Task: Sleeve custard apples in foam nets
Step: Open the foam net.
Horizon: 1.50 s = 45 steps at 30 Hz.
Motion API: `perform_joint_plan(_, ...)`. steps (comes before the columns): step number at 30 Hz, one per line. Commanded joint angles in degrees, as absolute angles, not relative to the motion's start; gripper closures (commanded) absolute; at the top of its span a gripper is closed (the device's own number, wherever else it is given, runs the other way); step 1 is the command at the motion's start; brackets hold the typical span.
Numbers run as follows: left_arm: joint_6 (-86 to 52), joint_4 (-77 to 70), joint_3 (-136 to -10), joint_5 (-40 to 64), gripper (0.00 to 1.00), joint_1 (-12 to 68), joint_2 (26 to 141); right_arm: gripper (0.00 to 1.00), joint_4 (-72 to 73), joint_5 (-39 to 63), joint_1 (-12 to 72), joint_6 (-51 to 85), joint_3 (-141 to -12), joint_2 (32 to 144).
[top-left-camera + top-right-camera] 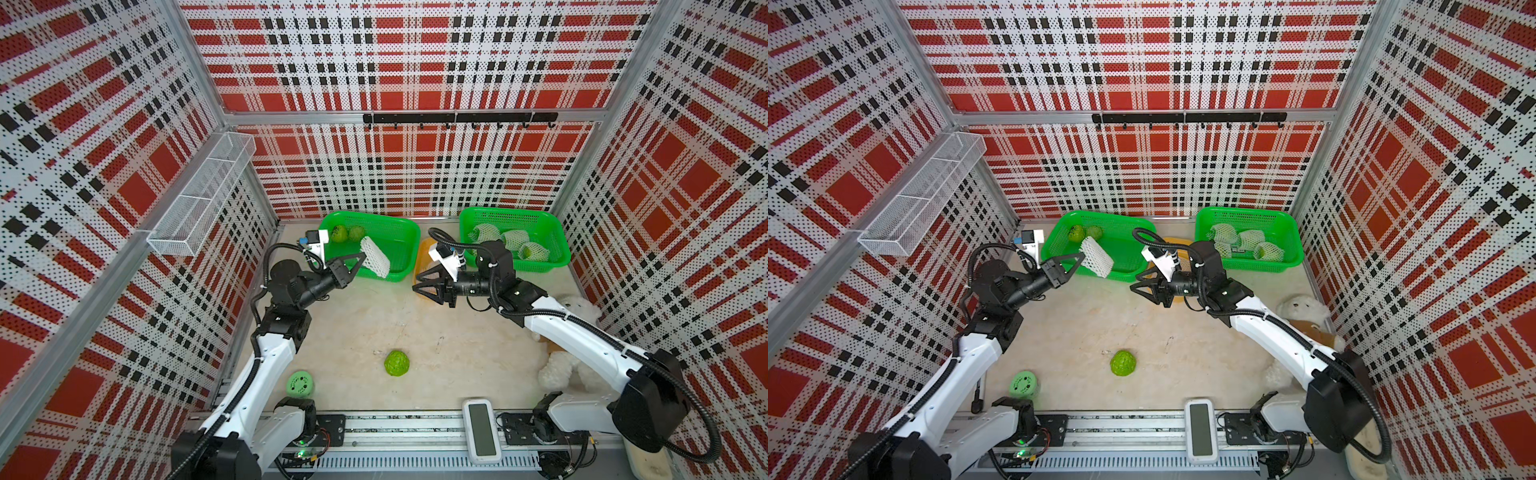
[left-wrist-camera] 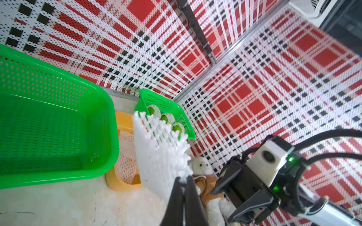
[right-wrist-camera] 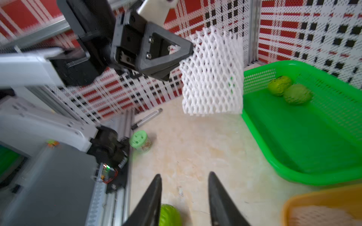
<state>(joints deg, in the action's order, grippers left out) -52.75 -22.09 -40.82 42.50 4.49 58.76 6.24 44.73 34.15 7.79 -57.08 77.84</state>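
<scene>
Far left on the table (image 1: 436,353): a small green-lidded jar (image 1: 300,383), no part of the job. Next, the left gripper (image 1: 360,261), clenched on one edge of a foam net (image 1: 375,259) and holding it flat in the air over the near rim of the left basket (image 1: 399,245). In that basket, two bare custard apples (image 1: 339,233), touching, at the far corner. Nearer the middle, loose on the table, one more bare custard apple (image 1: 396,363).

Probably at the step of readying a sleeve: net in hand, not yet opened. Calls next for the right gripper (image 1: 415,281), parted and empty, to take the opposite edge and spread the tube, then for a fruit to go in.

Between the baskets, a yellow tub (image 2: 117,121) with spare nets (image 2: 127,156). In the right basket (image 1: 511,212), sleeved fruits (image 1: 534,251): three for certain, perhaps a fourth half hidden by the arm. Far right, a plush bear (image 1: 577,307).
</scene>
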Motion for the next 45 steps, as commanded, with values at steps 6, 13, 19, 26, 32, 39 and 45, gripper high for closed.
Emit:
perform_joint_plan(6,-73.8,-42.6,-39.7,48.0,1.0,1.5,61.5,1.0,39.7,46.6,35.9,34.4,-58.3,87.5)
perform_joint_plan(13,-74.9,-46.2,-39.9,50.3,1.0,1.5,61.7,1.0,49.3,45.5,37.7,41.3,-60.8,93.1)
perform_joint_plan(19,-78.0,-51.3,-39.8,52.6,1.0,1.5,63.0,1.0,48.7,44.6,38.3,40.6,-62.3,94.0)
perform_joint_plan(26,-78.4,-51.7,-39.3,53.9,1.0,1.5,63.0,1.0,47.6,44.6,38.5,39.2,-63.3,94.5)
perform_joint_plan(32,-79.0,-52.6,-39.3,54.7,1.0,1.9,62.6,1.0,47.4,44.7,39.1,38.3,-65.0,95.5)
perform_joint_plan(39,-79.4,-53.8,-39.1,54.7,1.0,2.1,61.7,1.0,51.4,44.9,39.7,40.5,-66.4,97.3)
perform_joint_plan(45,-79.1,-53.6,-38.0,54.4,1.0,1.8,61.7,1.0,57.9,44.3,39.7,43.6,-66.6,98.4)
